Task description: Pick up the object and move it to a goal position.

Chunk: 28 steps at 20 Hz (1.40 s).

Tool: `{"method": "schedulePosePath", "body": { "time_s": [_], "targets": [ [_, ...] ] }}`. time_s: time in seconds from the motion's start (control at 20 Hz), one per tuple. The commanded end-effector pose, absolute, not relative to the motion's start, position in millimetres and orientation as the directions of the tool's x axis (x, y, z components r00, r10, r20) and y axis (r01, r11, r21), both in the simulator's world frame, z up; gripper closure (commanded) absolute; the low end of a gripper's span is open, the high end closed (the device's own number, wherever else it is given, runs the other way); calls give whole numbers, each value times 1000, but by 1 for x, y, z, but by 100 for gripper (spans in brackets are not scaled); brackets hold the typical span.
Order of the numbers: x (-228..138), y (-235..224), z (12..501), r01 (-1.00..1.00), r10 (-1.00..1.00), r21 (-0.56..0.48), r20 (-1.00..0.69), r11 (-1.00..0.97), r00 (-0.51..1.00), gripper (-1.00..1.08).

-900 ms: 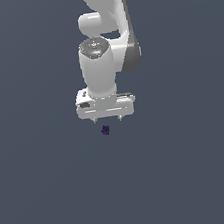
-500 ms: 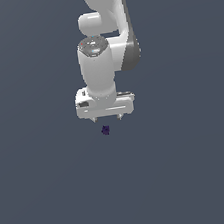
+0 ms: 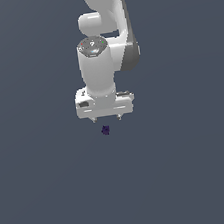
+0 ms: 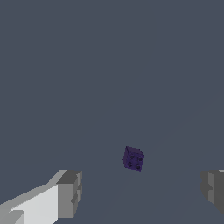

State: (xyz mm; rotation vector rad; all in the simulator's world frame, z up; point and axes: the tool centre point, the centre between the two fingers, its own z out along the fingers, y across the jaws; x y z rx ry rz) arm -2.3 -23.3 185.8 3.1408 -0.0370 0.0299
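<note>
Claw (image 3: 106, 119) (fingers spread) above purple block (image 4: 133, 158).

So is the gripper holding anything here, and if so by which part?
Nothing is held. The gripper is open, its jaws wide apart, and the purple block sits clear of both fingers.

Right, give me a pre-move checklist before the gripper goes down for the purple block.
1. Gripper open: ok, fingers wide apart in the wrist view.
2. Purple block in view: ok, seen in both views.
3. Block not yet held: ok, it sits clear of both fingers.
4. Block lined up between the fingers: ok, roughly, in the wrist view.
5. Path to the block free: ok, nothing else shows near it.
6. Goal position known: cannot tell, no marker shows.
</note>
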Motion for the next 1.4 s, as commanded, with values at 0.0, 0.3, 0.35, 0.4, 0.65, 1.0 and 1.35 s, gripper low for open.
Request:
{"method": "schedulePosePath", "body": {
  "time_s": [0.0,0.3,0.35,0.4,0.65,1.0,1.35],
  "targets": [
    [-5,-25,178,-38,-38,-1,17,-999,999,-92],
    [-16,-31,142,-107,-107,-5,11,-994,994,-92],
    [-18,-32,135,-123,-123,-5,10,-992,992,-92],
    [-22,-34,126,-139,-139,-5,8,-990,990,-92],
    [-36,-41,94,-208,-208,-3,3,-978,978,-92],
    [-47,-45,73,-253,-253,0,0,-967,967,-92],
    [-48,-45,68,-253,-253,0,-1,-968,968,-92]
  ]
}}
